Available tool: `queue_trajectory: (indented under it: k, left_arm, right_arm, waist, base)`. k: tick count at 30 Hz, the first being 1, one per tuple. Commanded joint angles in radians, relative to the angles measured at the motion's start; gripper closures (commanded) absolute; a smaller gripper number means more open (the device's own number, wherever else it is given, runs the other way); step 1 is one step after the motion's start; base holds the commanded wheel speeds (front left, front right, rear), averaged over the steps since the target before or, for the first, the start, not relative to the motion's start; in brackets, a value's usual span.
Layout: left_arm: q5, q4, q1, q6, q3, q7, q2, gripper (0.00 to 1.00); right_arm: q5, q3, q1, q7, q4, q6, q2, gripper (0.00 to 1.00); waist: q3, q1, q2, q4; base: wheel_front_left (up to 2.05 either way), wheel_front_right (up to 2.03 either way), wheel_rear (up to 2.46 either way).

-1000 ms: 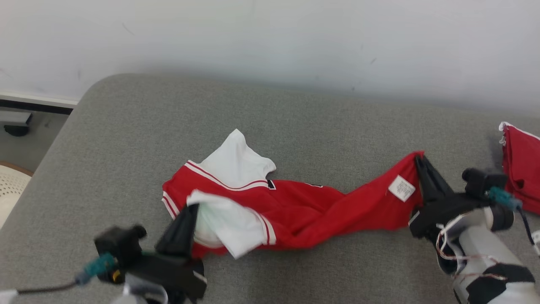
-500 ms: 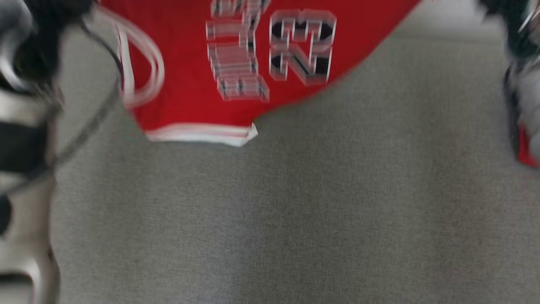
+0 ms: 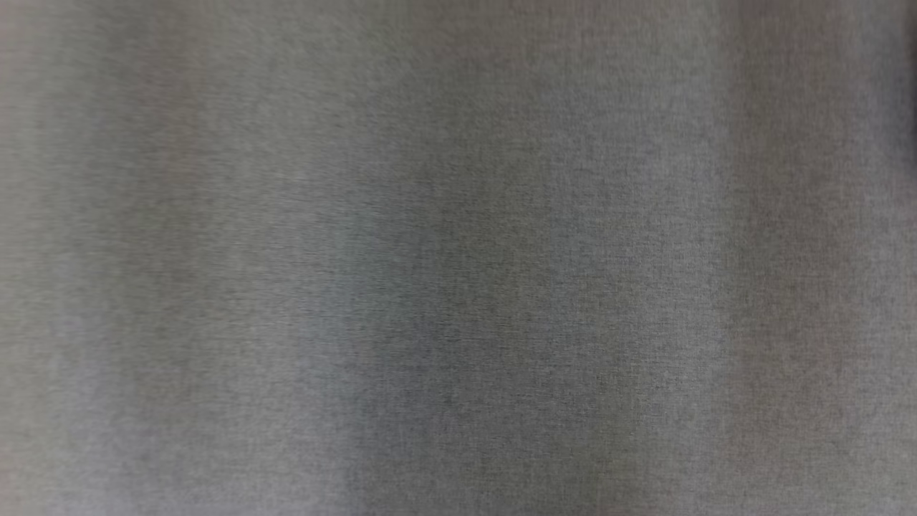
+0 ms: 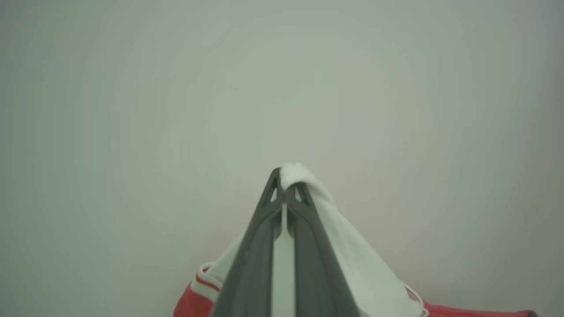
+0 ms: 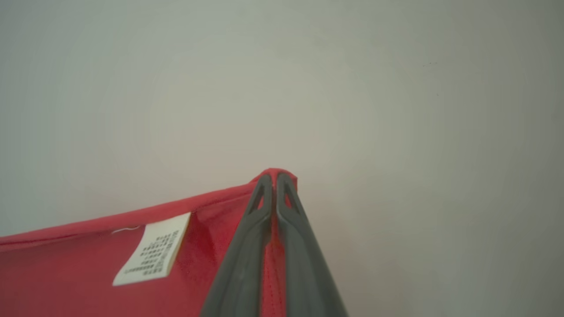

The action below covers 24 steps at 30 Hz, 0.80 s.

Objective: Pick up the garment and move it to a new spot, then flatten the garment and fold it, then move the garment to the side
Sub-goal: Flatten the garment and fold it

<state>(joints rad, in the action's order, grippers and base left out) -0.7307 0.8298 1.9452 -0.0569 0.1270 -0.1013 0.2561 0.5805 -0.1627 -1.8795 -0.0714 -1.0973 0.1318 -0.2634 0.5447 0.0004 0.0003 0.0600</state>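
Nearest in the left wrist view, the left gripper (image 4: 285, 187) rises from 6 o'clock to the centre. Its fingers are clenched on a fold of white cloth, part of the garment (image 4: 352, 264). The white cloth drapes off toward 5 o'clock, and red fabric with striped trim shows at 7 o'clock. Behind it is a plain pale wall (image 4: 132, 88).

In the right wrist view the right gripper (image 5: 274, 179) is pinched tight on a red edge of the garment. That edge runs off toward 9 o'clock, and the cloth below it fills 7 to 8 o'clock. A white care label (image 5: 152, 251) sits at 8 o'clock, just beside the fingers, with the pale wall behind.

The head view is a blurred stretch of grey woven surface (image 3: 458, 258).

Both grippers face the wall with cloth hanging from them, so the pick-up looks done and the garment seems to be held up by two ends, on its way to a new spot. Whether any of it touches the surface cannot be told. Laying it down, flattening, folding and moving it aside all appear to remain.
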Motion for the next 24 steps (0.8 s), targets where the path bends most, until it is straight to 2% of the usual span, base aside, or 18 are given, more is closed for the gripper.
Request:
queue_trajectory:
  k: [1, 8, 14, 17, 20, 24]
  left_arm:
    - [0.004, 0.01, 0.024, 0.001, -0.001, 0.006, 0.002, 1.0]
    - [0.026, 0.142, 0.168, -0.037, 0.041, 0.055, -0.043, 1.0]
    - [0.023, 0.203, 0.136, -0.069, 0.083, 0.11, -0.039, 1.0]
    - [0.008, 0.171, 0.068, -0.076, 0.122, 0.127, -0.039, 1.0]
    - [-0.077, 0.085, -0.044, -0.073, 0.144, 0.146, -0.021, 1.0]
    - [-0.183, -0.071, -0.276, -0.073, 0.174, 0.186, 0.009, 1.0]
  right_arm:
    - [-0.006, 0.002, -0.023, -0.007, -0.006, -0.002, 0.004, 1.0]
    - [-0.06, -0.018, -0.13, -0.068, -0.075, -0.002, 0.021, 1.0]
    - [-0.046, -0.062, -0.082, -0.092, -0.078, -0.002, 0.027, 1.0]
    - [-0.022, -0.103, -0.025, -0.093, -0.049, -0.002, 0.017, 1.0]
    - [0.032, -0.148, 0.074, -0.099, 0.009, -0.002, -0.002, 1.0]
    - [0.132, -0.227, 0.257, -0.111, 0.139, -0.002, -0.048, 1.0]
  waist:
    - [0.062, -0.0004, -0.0003, -0.048]
    - [0.102, -0.0004, -0.0003, -0.05]
    - [0.1, -0.0004, -0.0003, -0.051]
    - [0.077, -0.0004, -0.0003, -0.046]
    - [0.033, -0.0004, -0.0003, -0.034]
    - [-0.051, -0.0004, -0.0003, -0.014]
  base:
    - [0.0, 0.0, 0.0]
    - [0.0, 0.0, 0.0]
    - [0.0, 0.0, 0.0]
    - [0.0, 0.0, 0.0]
    - [0.0, 0.0, 0.0]
    - [0.0, 0.0, 0.0]
